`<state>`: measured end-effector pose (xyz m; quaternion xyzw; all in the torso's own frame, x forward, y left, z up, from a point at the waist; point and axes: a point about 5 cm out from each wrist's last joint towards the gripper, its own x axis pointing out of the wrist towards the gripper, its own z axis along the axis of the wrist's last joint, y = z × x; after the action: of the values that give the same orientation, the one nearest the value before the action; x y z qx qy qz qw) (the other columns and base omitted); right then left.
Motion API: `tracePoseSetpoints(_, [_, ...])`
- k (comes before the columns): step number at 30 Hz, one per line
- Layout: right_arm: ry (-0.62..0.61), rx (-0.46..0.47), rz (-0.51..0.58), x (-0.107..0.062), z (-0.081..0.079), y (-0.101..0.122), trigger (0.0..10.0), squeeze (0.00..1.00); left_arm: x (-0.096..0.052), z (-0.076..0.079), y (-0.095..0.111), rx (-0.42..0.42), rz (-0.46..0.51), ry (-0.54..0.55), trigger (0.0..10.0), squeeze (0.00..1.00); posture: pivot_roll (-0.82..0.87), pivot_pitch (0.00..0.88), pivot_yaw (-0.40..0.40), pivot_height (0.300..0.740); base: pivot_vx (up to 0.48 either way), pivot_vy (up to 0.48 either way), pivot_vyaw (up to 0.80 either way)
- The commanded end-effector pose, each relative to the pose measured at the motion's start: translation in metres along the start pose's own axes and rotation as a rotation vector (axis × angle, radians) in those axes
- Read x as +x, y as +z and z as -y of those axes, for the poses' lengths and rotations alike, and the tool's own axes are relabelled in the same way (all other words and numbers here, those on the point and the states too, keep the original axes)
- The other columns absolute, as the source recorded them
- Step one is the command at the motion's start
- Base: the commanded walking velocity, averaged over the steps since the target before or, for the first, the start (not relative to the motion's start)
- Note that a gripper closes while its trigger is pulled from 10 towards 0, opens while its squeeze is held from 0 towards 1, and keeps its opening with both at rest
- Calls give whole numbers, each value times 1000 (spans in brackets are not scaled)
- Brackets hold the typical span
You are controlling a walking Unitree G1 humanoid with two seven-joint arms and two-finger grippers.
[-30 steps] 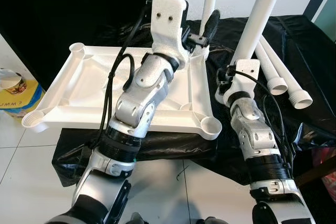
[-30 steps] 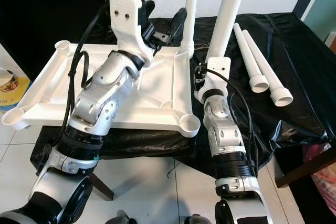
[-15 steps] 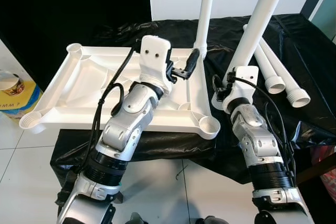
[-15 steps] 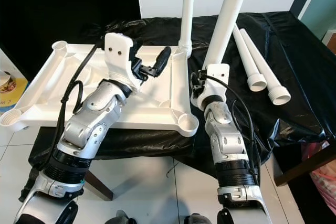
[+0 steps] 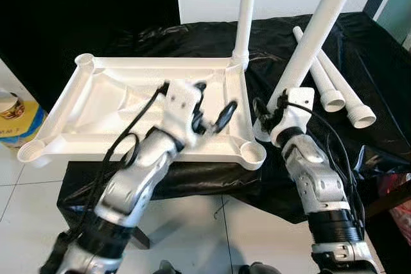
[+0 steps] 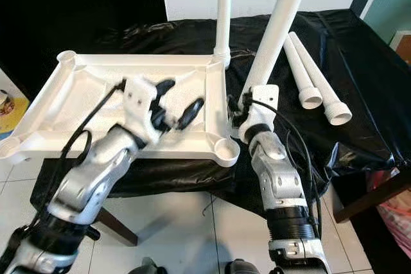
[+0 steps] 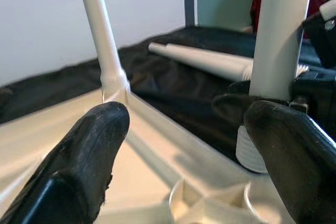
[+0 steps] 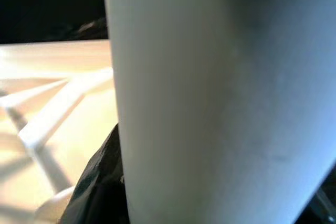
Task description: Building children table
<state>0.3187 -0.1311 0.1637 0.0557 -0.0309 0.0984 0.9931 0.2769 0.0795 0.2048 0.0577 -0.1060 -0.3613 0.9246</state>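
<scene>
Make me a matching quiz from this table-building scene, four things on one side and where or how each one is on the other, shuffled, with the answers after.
Things:
1. upside-down tabletop
2. fitted leg
3. held leg
4. two spare legs

States:
A. lying flat on the black cloth, to the right
B. gripped in the right claw, base near the tabletop's near right corner
C. standing upright in the far right corner socket
D. resting on the cloth with the open left claw over it

Pairs: 1-D, 2-C, 3-B, 4-A
</scene>
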Motion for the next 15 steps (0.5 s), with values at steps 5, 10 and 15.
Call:
tracePoseSetpoints(5, [102, -45, 23, -7, -11, -1, 10000, 0, -10, 14, -6, 12, -36, -179, 10000, 0, -28, 82, -4, 740, 0, 0, 0])
tracePoseSetpoints(10, [141, -55, 27, -9, -16, -2, 10000, 0, -12, 16, -12, 26, -53, -174, 10000, 0, -29, 82, -4, 740, 0, 0, 0])
tracePoseSetpoints(15, [161, -110, 44, -13, -18, -7, 10000, 0, -15, 19, -15, 15, -63, -174, 10000, 0, -29, 80, -5, 740, 0, 0, 0])
